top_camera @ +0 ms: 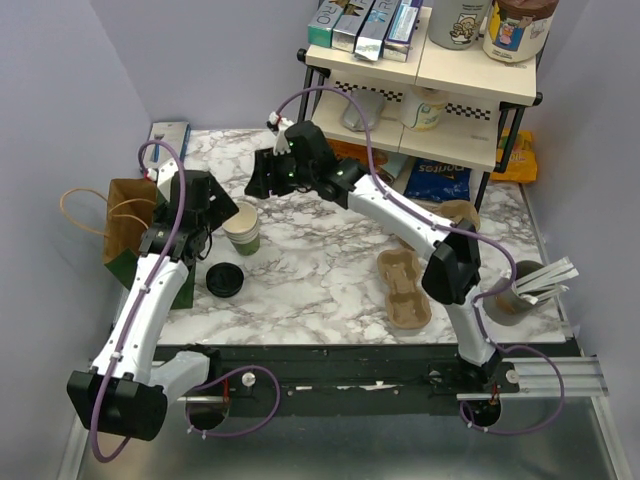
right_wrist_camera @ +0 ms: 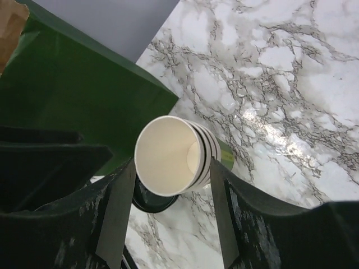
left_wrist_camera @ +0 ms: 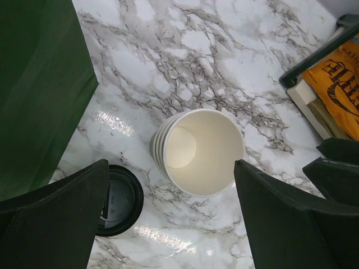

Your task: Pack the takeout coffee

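L gripper (left_wrist_camera: 171, 174): jaws wide open, nothing held. L wrist view: stack of coffee cups (left_wrist_camera: 197, 152) stands upright on the marble tabletop (left_wrist_camera: 185, 50) just past the fingertips (left_wrist_camera: 84, 190), lined up w/ the gap, no contact. Top cup is open-topped, cream inside, no lid on it. Black lid (left_wrist_camera: 119, 199) lies flat on the marble just beside the stack, close to the L-side finger, not touching the stack. Green part of the paper bag (left_wrist_camera: 39, 95) fills the L edge of that view.

R gripper (right_wrist_camera: 171, 168): jaws apart, not clamped. R wrist view puts the stack between the two fingers, rim close to both; can't tell contact from that angle. Top view shows the R gripper up behind the stack w/ a visible gap, so no grip.

Further out, top view:
- Paper bag sits at the L table edge, brown top, loop handles, just beside the L gripper.
- Pulp cup carrier (top_camera: 405, 290) lies flat near the R arm elbow, well apart from the stack.
- Grey cup w/ white sticks (top_camera: 518, 298) is at the R edge.
- Shelf rack (top_camera: 430, 90) stands in the far R corner w/ cartons and tubs on it.
- Blue Doritos bag (top_camera: 437, 180) lies under the rack, orange bag (top_camera: 518, 158) beside its R leg.
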Robot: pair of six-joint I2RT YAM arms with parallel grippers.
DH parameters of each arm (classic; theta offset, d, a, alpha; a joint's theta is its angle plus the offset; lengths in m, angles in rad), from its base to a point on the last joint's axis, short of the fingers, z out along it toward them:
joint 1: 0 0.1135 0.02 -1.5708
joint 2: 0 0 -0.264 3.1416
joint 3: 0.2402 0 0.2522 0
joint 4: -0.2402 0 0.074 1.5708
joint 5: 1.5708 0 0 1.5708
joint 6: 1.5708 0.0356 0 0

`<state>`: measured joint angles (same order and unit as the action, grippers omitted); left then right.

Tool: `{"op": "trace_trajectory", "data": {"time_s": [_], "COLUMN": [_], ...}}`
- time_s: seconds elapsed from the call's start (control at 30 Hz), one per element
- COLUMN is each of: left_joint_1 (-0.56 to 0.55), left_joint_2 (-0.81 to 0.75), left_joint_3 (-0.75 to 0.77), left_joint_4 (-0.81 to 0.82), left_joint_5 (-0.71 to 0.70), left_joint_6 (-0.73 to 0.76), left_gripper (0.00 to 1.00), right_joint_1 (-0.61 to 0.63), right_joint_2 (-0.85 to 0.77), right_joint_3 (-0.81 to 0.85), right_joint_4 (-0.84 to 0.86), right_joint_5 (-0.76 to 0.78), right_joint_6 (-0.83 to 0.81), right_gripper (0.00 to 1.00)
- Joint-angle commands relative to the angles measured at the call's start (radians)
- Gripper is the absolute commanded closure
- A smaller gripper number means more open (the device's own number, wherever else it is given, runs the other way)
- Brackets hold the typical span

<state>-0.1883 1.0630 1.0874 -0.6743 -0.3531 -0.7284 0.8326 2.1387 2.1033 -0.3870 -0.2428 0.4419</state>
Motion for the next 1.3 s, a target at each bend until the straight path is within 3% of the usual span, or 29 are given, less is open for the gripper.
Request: {"op": "trace_trajectory", "data": {"time_s": [0.0,0.3,0.8,0.9,1.0,1.17,1.27], "left_joint_1": [0.052,0.085,0.098,0.098,0.099,0.099,0.101], "left_joint_2": [-0.020,-0.064,-0.080,-0.084,-0.092,-0.109,-0.126], "left_joint_3": [-0.038,-0.113,-0.162,-0.164,-0.172,-0.176,-0.188], "left_joint_4": [0.047,0.105,0.131,0.133,0.136,0.130,0.125], "left_joint_5": [0.100,0.144,0.164,0.169,0.169,0.164,0.160], "left_joint_6": [-0.032,-0.068,-0.068,-0.068,-0.068,-0.069,-0.074], "left_gripper": [0.01,0.01,0.01,0.01,0.01,0.01,0.01], "right_joint_1": [0.034,0.046,0.065,0.068,0.071,0.072,0.072], "right_joint_2": [0.099,0.170,0.207,0.213,0.208,0.207,0.195], "right_joint_3": [0.064,0.161,0.172,0.178,0.175,0.178,0.178], "right_joint_4": [-0.108,-0.136,-0.151,-0.165,-0.165,-0.184,-0.210], "right_joint_5": [0.075,0.088,0.096,0.103,0.106,0.120,0.151], "right_joint_6": [-0.026,-0.035,-0.014,-0.012,-0.012,0.001,0.004], "right_gripper": [0.37,0.47,0.57,0.61,0.71,0.75,0.87]}}
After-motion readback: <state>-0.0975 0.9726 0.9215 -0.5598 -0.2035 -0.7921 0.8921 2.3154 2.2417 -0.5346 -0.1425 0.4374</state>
